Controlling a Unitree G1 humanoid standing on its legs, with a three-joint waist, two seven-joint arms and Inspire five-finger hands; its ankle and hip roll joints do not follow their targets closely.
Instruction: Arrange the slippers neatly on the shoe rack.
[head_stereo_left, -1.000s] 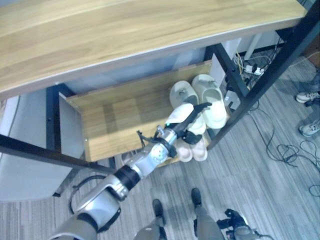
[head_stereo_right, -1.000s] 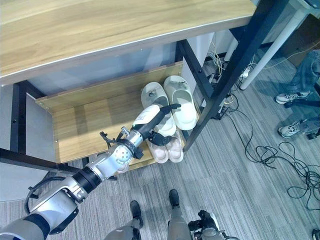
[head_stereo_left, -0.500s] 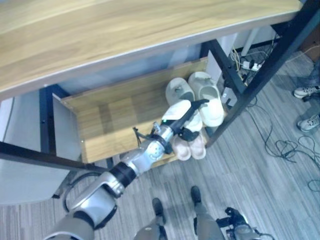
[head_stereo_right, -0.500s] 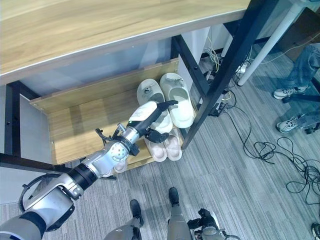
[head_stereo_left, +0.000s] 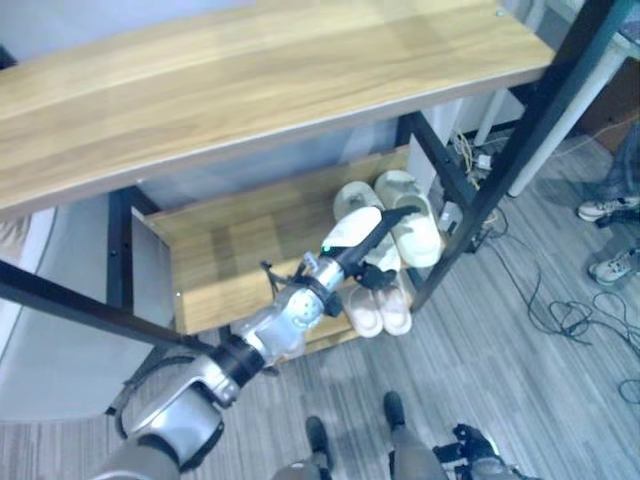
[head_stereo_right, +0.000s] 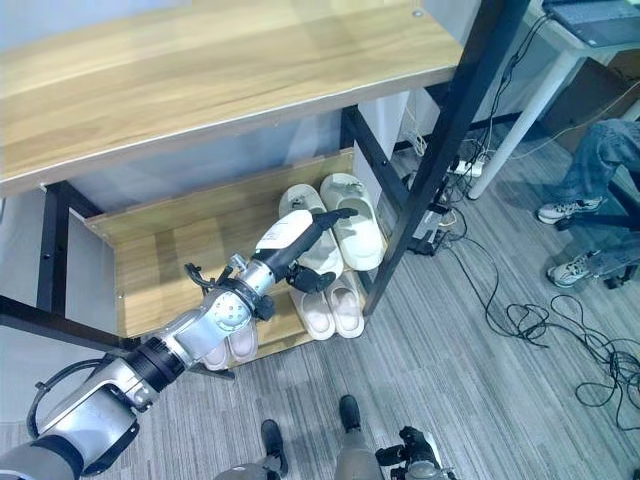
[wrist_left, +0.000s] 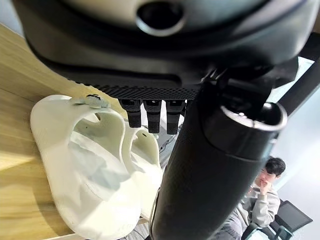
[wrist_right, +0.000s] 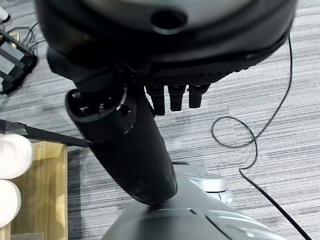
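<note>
A pair of white slippers (head_stereo_left: 412, 218) (wrist_left: 85, 165) stands side by side at the right end of the rack's lower wooden shelf (head_stereo_left: 230, 250). My left hand (head_stereo_left: 357, 238) (head_stereo_right: 296, 236) reaches in over the left one, fingers (wrist_left: 152, 114) straight and open, tips close by the straps; I cannot tell if they touch. It holds nothing. A pair of pink slippers (head_stereo_left: 382, 306) (head_stereo_right: 332, 310) sits just below the shelf's front edge, and another pink slipper (head_stereo_right: 236, 342) lies further left. My right hand (wrist_right: 125, 145) hangs open above the floor.
The wide wooden top shelf (head_stereo_left: 250, 90) overhangs the lower one. A black frame post (head_stereo_left: 500, 170) stands right of the white slippers. Cables (head_stereo_right: 560, 330) and a power strip (head_stereo_right: 455, 170) lie on the floor. A seated person's legs and shoes (head_stereo_right: 570, 205) are at the right.
The camera has shifted, so the whole scene sits a little differently. My left hand stays over the white slippers with its fingers straight; the slippers have not moved.
</note>
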